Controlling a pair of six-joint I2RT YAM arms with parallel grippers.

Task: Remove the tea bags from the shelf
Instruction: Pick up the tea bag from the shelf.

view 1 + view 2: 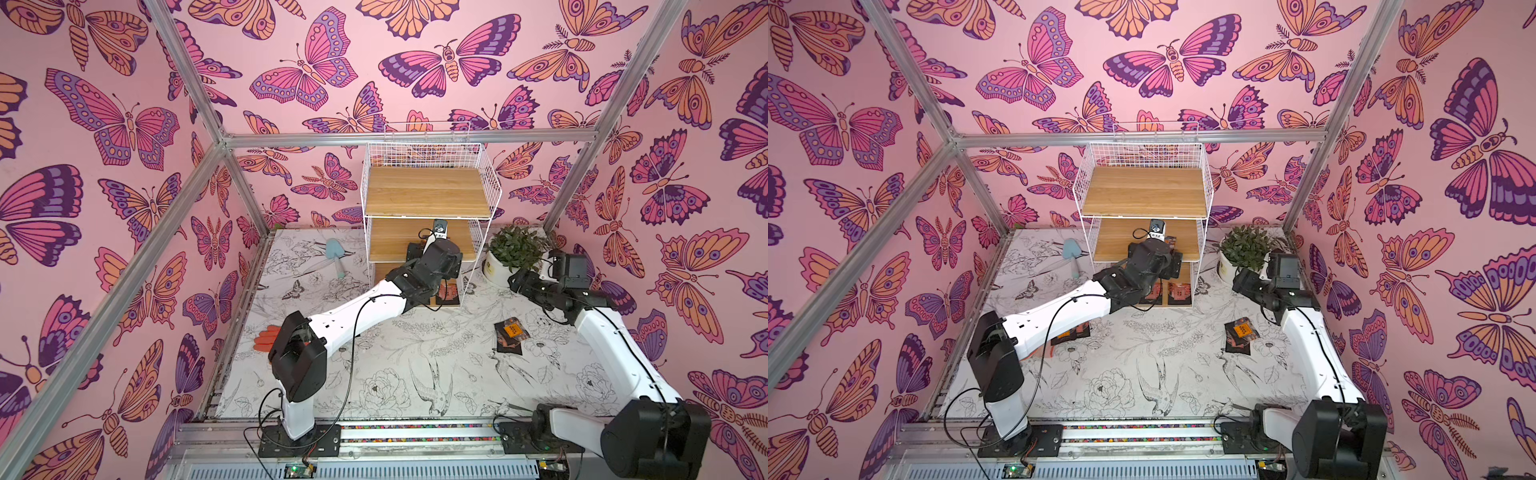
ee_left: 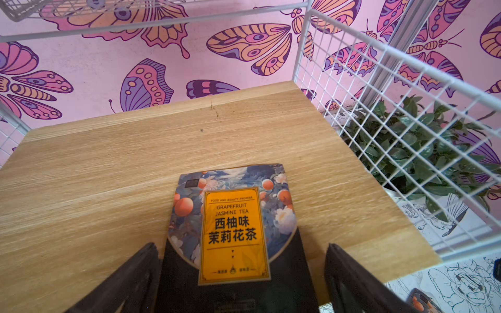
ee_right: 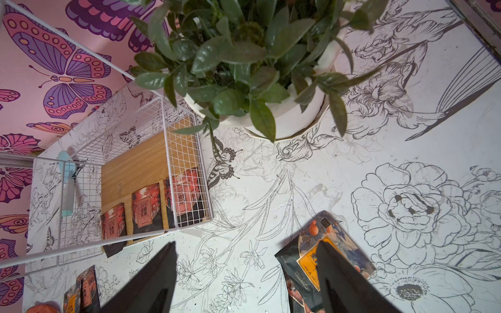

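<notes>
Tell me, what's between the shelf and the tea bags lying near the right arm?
Nothing but bare table, printed with flower drawings. The right wrist view shows it between the shelf and the tea bags; both top views agree.

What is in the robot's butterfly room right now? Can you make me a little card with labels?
Shelf: white wire rack with wooden boards
Left gripper: open, at the middle board, fingers either side of an orange-label tea bag
Right gripper: open, holding nothing, above the table
Bottom board: three red tea bags
Off the shelf: pile of tea bags on the table by the right gripper
Other things: potted plant, blue trowel, orange glove
</notes>
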